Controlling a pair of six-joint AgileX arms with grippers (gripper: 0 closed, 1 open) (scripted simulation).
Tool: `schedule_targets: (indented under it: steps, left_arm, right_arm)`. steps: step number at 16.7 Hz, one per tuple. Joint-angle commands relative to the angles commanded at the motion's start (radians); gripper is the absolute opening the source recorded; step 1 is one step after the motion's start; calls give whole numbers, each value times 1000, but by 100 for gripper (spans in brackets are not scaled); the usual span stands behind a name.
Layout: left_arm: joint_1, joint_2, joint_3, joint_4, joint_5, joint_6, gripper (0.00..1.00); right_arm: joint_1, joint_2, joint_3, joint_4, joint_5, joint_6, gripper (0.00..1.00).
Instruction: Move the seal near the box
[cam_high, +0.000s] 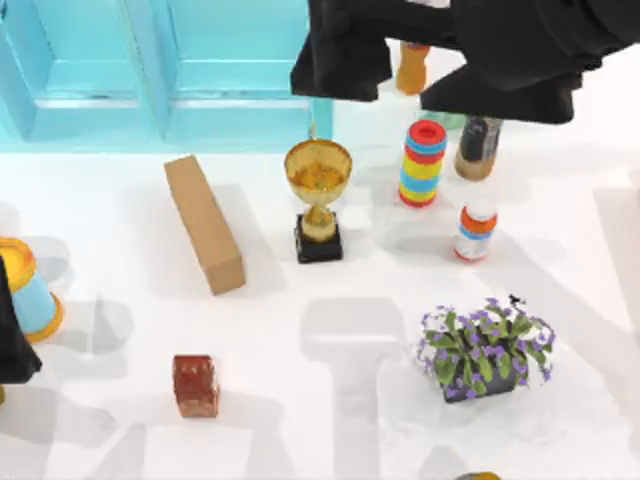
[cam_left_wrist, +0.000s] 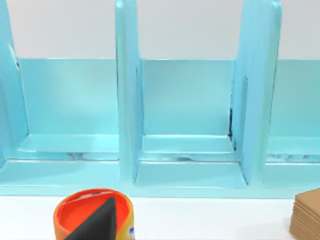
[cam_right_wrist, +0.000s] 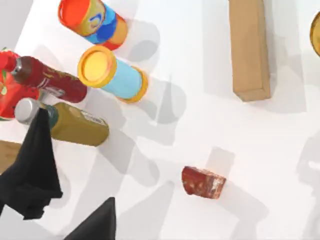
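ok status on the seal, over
Seal untouched on the table's front left, apart from the box. Left arm parked at left edge, right arm high at the back. Open table between seal and box.

Worktop (cam_high: 300, 420): cabinet (cam_high: 150, 70) along the far edge, left half. Box (cam_high: 204, 223) lies just before the cabinet, trophy (cam_high: 318, 200) just right of the box. Ring stack (cam_high: 423, 162) right of the trophy; bottle (cam_high: 476, 231) right of and nearer than the stack. Seal (cam_high: 195, 385) at near left, well apart from the box. Potted plant (cam_high: 483, 350) at near right.
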Motion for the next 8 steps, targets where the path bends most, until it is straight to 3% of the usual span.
schedule_targets:
  steps: [8]
  left_arm:
    - [0, 0, 0, 0, 0, 0, 100]
  right_arm:
    - [221, 646, 686, -405, 61, 269, 100]
